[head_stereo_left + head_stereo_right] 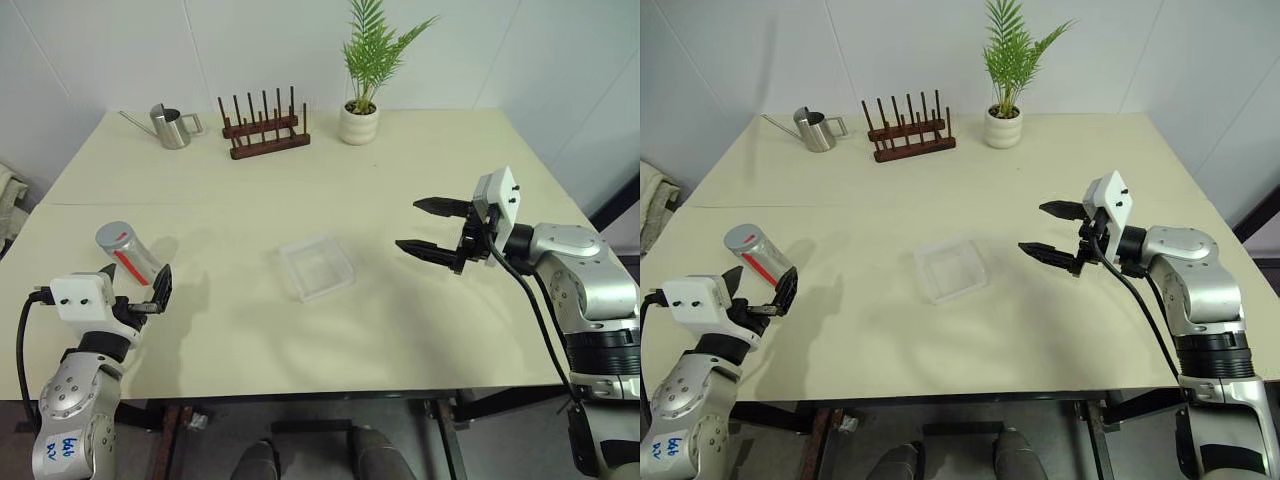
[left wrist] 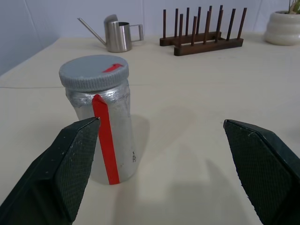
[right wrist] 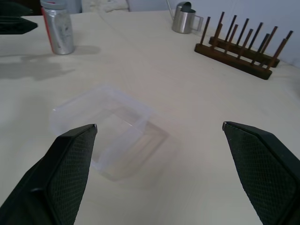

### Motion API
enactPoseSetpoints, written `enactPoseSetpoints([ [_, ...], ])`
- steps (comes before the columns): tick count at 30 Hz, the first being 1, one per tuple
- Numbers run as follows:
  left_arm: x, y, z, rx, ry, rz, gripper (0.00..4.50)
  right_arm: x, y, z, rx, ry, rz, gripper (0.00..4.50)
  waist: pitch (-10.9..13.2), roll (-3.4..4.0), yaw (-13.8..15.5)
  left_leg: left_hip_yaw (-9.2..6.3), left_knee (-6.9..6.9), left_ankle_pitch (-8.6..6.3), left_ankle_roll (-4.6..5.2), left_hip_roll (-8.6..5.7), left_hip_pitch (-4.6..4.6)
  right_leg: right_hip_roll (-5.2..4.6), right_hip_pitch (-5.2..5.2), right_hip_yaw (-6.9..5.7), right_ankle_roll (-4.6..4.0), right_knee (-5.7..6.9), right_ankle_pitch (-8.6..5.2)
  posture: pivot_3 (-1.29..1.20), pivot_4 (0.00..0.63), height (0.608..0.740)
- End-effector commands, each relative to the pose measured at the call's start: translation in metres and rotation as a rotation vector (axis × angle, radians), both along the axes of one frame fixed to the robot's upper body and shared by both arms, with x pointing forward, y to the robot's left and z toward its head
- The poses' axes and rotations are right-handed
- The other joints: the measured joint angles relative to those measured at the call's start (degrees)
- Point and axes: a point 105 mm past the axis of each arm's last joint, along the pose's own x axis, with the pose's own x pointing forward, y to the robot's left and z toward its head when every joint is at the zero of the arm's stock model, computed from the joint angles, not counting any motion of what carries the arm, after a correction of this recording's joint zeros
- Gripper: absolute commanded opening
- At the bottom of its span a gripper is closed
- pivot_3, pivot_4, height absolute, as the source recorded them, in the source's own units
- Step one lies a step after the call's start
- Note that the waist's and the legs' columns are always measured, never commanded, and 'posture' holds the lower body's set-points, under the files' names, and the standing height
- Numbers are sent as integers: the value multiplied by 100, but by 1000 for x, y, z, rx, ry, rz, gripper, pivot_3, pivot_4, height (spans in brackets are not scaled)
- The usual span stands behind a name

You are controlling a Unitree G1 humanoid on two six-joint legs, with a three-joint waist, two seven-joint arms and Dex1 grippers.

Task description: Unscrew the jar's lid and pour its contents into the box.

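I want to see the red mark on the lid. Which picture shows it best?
The left wrist view: the lid is close, with its red mark facing the camera. Both eye views show it small, at the table's left. The right wrist view shows it far off, cut by the edge.

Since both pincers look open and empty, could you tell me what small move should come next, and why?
Probably ease the left pincer forward around the jar. The jar stands upright just beyond its open fingers, its lid still on, so it likely needs gripping before the right pincer can unscrew.
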Motion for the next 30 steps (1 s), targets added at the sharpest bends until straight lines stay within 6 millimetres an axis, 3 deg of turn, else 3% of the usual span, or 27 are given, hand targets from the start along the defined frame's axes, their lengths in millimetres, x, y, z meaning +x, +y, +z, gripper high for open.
enactPoseSetpoints([
  [1,-6,7,11,21,-50,72,4487,-4,8,8,24,-47,57,4500,0,0,-8,0,0,0,0,0,1,0,0,0,0,0,0,0,150,740],
  [13,-4,30,13,2,-71,180,4487,3,13,4,30,-60,29,4500,0,-1,-4,0,2,-1,-1,-1,0,1,-1,1,0,-1,0,0,150,740],
  [30,28,27,5,13,-66,145,4487,2,16,1,35,-66,25,4500,1,-2,10,0,-1,-2,-2,-1,-4,0,-3,1,2,-3,1,0,150,740],
])
